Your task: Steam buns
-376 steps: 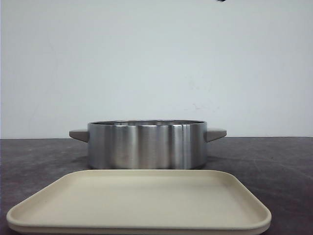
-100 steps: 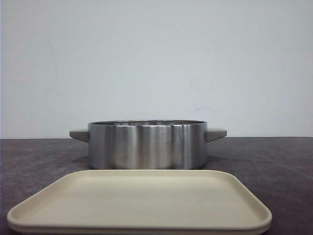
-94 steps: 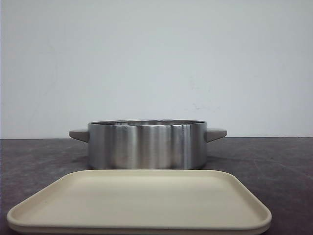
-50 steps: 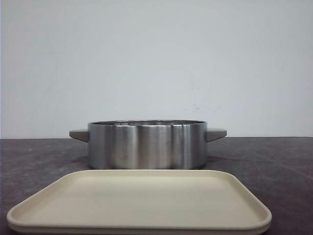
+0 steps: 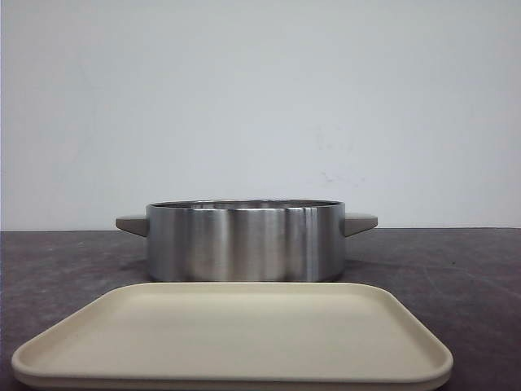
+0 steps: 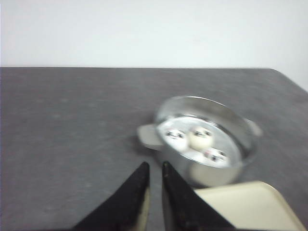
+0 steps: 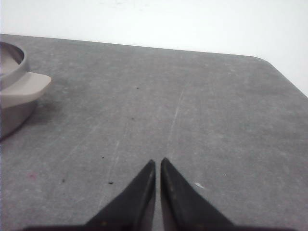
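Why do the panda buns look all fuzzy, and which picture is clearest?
In the left wrist view the buns and steel pot are smeared and soft, like motion blur. The front view is sharp, with bright streaks shining on the pot's side. The right wrist view shows the table scratches clearly.

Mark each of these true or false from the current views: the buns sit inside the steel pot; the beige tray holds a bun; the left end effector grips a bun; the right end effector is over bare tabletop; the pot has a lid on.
1. The buns sit inside the steel pot. True; three panda faces show clearly, and any fourth is too blurred to tell.
2. The beige tray holds a bun. False; nothing lies on it.
3. The left end effector grips a bun. False; its fingers are nearly together with nothing between them.
4. The right end effector is over bare tabletop. True; the pot is off to the side.
5. The pot has a lid on. False; it is uncovered, the buns showing from above.
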Controlling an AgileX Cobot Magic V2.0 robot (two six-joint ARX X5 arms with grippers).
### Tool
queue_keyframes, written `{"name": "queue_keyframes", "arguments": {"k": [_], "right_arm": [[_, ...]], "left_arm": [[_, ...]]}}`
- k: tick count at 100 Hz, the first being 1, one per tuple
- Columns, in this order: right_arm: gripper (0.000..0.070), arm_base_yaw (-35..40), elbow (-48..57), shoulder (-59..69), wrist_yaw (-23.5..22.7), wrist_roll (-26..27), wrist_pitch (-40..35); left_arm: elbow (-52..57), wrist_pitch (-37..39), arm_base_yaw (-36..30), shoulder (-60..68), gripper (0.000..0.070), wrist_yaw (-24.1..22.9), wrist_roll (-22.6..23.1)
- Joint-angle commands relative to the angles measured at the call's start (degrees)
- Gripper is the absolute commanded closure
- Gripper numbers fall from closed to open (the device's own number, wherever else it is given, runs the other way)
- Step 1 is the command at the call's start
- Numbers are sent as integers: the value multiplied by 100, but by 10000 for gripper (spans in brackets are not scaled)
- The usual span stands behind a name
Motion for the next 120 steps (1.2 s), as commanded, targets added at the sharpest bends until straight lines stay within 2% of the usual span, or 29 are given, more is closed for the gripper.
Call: {"name": "queue_keyframes", "arguments": {"k": [1, 9, 23, 34, 41, 57, 70, 84, 101, 120], "right_arm": [[689, -2, -17, -4, 9, -35, 59], [688, -2, -17, -4, 9, -35, 59], [689, -2, -17, -4, 17, -35, 59], [689, -2, -17, -4, 17, -35, 59], [689, -2, -17, -4, 20, -35, 59], [689, -2, -17, -4, 20, -35, 59], [689, -2, -17, -4, 20, -35, 59], [689, -2, -17, -4, 20, -35, 59], [689, -2, -17, -4, 17, -35, 59], [689, -2, -17, -4, 20, -35, 59]], "left_arm": [[-350, 455, 317, -31, 700, 81, 94], [-1115, 1554, 791, -197, 700, 439, 26], [-2835, 4142, 1412, -529, 700, 1585, -87], [-3987, 5759, 1755, -693, 700, 1757, -175], [-4535, 6279, 1950, -791, 700, 1757, -170], [-5036, 6166, 2341, -1060, 700, 1735, -146], [-5254, 6026, 2625, -1338, 700, 1685, 177], [-5515, 6039, 3005, -1657, 700, 1683, 328], [-5521, 5480, 3355, -1908, 700, 1687, 444], [-5521, 4784, 3377, -1956, 700, 1720, 656]]}}
